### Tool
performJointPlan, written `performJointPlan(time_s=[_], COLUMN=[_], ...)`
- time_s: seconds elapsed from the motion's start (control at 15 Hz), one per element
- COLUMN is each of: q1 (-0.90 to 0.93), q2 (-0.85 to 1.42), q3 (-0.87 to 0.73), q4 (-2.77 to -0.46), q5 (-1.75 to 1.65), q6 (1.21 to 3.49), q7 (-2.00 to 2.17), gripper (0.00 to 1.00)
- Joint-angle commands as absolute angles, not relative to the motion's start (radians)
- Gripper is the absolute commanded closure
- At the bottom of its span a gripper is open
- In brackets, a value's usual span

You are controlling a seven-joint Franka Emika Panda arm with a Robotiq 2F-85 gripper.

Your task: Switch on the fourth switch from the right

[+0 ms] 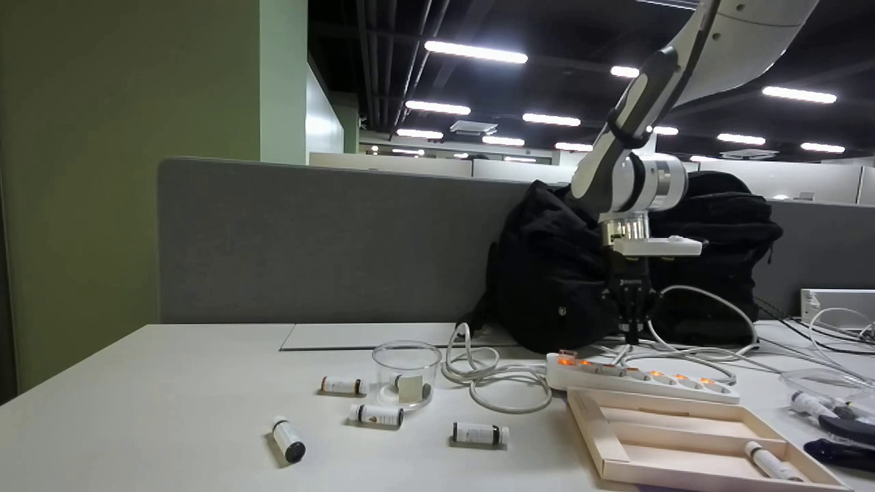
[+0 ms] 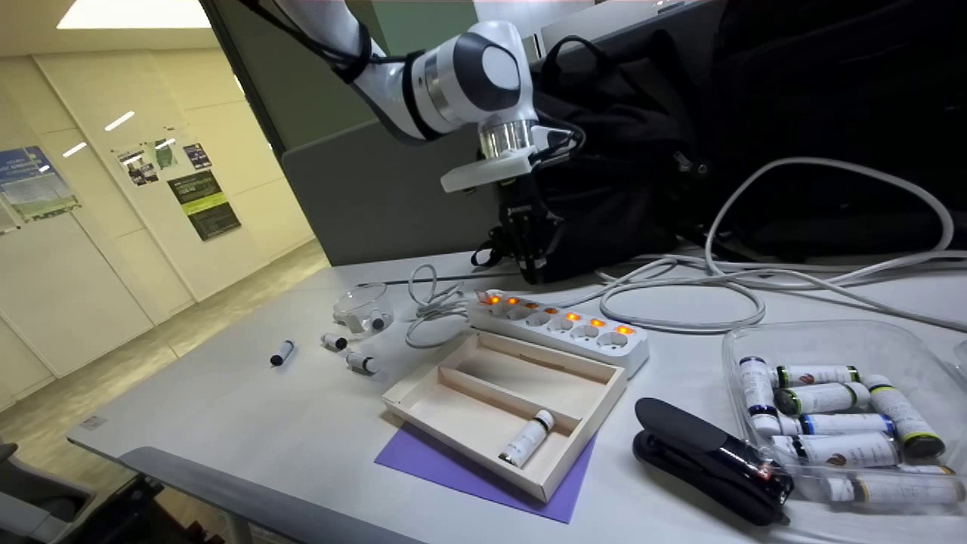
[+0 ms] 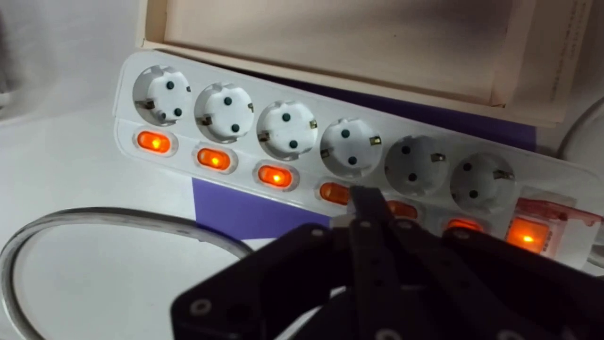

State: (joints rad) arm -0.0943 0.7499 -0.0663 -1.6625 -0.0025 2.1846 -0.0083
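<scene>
A white power strip shows in both exterior views and in the wrist view, with a row of orange switches beside its sockets. In the wrist view, three lit switches are at the left. Two unlit switches follow, a left one and a right one, then a partly hidden lit one and the lit main switch. My gripper is shut and empty, pointing down. Its tips appear above the strip, overlapping the space between the unlit switches in the wrist view.
A wooden box with a bottle in it lies against the strip on purple paper. White cables and black backpacks are behind. A stapler, a bottle-filled container, a clear cup and loose bottles surround it.
</scene>
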Motion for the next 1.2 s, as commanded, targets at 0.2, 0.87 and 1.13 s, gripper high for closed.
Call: performJointPlan(time_s=[0.2,0.87,1.13], q1=[-0.078,-0.070,-0.072], q2=[0.834,0.858,0.876], q3=[-0.086,-0.110,-0.113], q4=[-1.623,-1.607,-1.600], q5=[-0.050,-0.075,-0.072], q6=[2.284,2.265,2.239], q7=[0.003,0.026,0.024], gripper=[1.00,1.00,1.00])
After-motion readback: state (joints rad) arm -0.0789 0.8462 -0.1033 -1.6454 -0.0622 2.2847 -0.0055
